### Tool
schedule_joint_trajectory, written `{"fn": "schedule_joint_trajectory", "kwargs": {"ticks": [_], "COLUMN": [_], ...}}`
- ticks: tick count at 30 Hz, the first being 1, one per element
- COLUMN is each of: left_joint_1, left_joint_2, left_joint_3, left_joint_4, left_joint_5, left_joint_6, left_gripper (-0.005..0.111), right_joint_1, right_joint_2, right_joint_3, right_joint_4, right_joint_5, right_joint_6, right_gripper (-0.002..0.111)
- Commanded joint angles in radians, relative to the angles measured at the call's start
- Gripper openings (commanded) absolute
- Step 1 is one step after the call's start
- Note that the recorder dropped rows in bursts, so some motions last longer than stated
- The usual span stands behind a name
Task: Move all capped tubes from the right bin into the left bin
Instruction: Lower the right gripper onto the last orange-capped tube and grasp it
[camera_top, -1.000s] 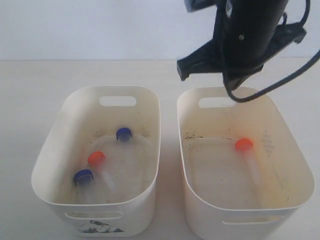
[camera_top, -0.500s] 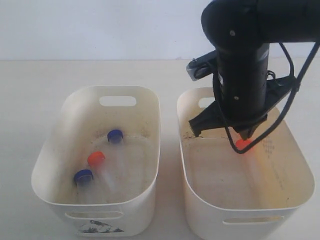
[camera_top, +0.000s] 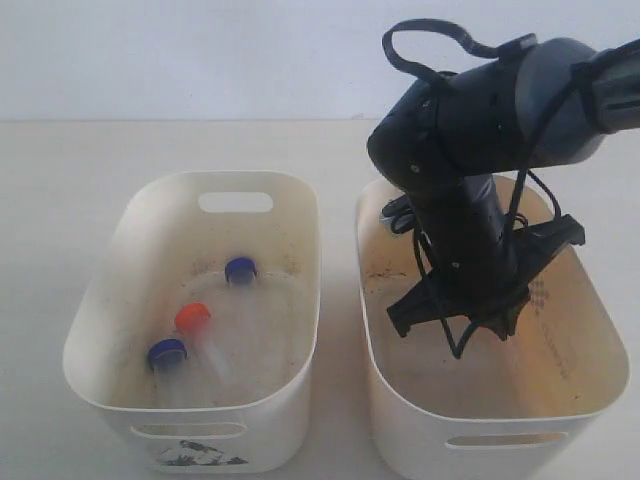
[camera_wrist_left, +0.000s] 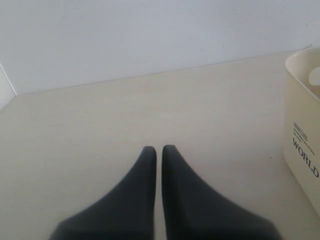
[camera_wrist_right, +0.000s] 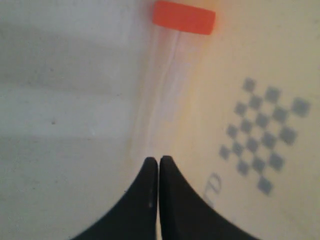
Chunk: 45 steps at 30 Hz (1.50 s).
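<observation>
Down inside the right bin (camera_top: 585, 350), my right end effector (camera_wrist_right: 158, 160) has its fingers pressed together, holding nothing. Its tip sits at the closed end of the lone orange-capped tube (camera_wrist_right: 162, 85); I can't tell whether they touch. That tube lies flat on the bin floor, cap pointing away from me, just beside the wall with the checker mark (camera_wrist_right: 265, 130). The exterior view hides it behind my arm.

Left bin (camera_top: 105, 300) holds three: far blue-capped tube (camera_top: 240, 270), other orange-capped tube (camera_top: 193, 318), near blue-capped tube (camera_top: 167, 353). So I judge one tube is left to move.

Left end effector (camera_wrist_left: 159, 149) is also together and empty, over bare counter (camera_wrist_left: 100, 115), away from the action.

Handling guess: thin clear plastic, looks empty, so very light and stiff. It's smooth and round, so it will roll or squirt out if pinched off-centre. The fingers must part first, then straddle the tube. Best hold is across the body just below the cap, where the cap's lip stops it sliding. The nearby wall leaves less room for the finger on that side.
</observation>
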Motion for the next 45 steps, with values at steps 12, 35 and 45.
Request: {"fn": "schedule_joint_trajectory", "kwargs": {"ticks": [12, 35, 45], "left_joint_1": [0.001, 0.001, 0.001], "left_joint_2": [-0.001, -0.001, -0.001], "left_joint_3": [-0.004, -0.004, -0.004], "left_joint_4": [-0.001, -0.001, -0.001], "left_joint_5": [-0.009, -0.009, -0.009], "left_joint_6": [-0.012, -0.012, -0.012], "left_gripper": [0.004, 0.004, 0.004], "right_joint_1": [-0.003, -0.003, -0.003], "right_joint_2": [0.012, 0.183, 0.220], "right_joint_3": [0.004, 0.004, 0.004], "right_joint_4": [0.018, -0.010, 0.003], "right_joint_5": [-0.121, -0.175, -0.195], "right_joint_6": [-0.025, 0.020, 0.038], "right_gripper": [0.036, 0.078, 0.065]}}
